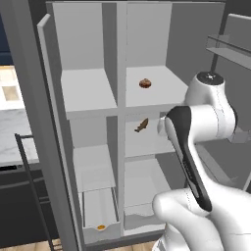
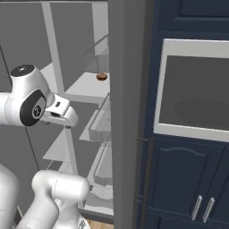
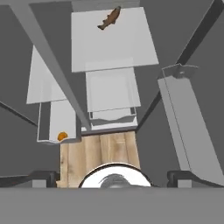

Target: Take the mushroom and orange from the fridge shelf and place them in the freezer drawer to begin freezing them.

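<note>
The mushroom [image 1: 144, 83] [image 2: 102, 76], a small rounded brown lump, lies on the light-grey fridge shelf [image 1: 162, 93] [image 2: 82, 91] in the wider right column. The orange [image 1: 101, 227] [image 3: 62, 136] rests inside the pulled-out narrow freezer drawer [image 1: 101, 235] [image 3: 44, 124] at the bottom left, near its front. My gripper [image 3: 112, 178] is open with nothing between its widely spread fingertips [image 3: 43, 178]. It hangs in front of the fridge, high above the drawers and looking down on them. It touches neither food item.
An elongated dark brown piece [image 1: 141, 126] [image 3: 109, 18] lies on the shelf below the mushroom. A wider grey drawer [image 3: 111, 94] is pushed in beside the freezer drawer. The fridge door with bins [image 3: 183, 113] is open at right. A dark blue cabinet [image 2: 188, 134] stands beyond.
</note>
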Robot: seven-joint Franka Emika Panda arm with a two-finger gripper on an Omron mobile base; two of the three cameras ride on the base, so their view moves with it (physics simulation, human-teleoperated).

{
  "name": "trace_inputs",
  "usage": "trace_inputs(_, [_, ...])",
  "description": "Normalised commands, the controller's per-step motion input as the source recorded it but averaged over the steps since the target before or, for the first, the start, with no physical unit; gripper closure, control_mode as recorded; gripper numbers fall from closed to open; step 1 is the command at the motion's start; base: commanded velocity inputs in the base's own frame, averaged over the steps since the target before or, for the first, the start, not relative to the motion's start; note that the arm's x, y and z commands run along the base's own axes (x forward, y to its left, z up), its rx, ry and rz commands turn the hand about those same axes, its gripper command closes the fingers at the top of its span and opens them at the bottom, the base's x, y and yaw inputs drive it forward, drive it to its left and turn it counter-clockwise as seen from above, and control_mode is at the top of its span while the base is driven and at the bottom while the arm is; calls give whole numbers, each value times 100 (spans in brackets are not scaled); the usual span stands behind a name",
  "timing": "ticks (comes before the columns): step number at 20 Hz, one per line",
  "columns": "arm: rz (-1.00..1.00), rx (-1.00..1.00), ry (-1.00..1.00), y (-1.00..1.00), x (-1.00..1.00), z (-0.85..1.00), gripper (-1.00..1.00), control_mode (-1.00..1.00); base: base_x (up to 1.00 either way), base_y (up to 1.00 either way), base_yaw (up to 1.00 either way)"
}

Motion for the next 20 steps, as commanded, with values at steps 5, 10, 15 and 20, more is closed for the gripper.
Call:
trace_inputs(5, [-2,0,-27,-17,40,24,-100,-100,0,0,0])
trace_inputs(10, [-1,0,-18,-28,34,24,-100,-100,0,0,0])
trace_inputs(15, [-1,0,-1,0,77,14,-100,-100,0,0,0])
trace_inputs(20, [0,0,3,0,76,28,-100,-100,0,0,0])
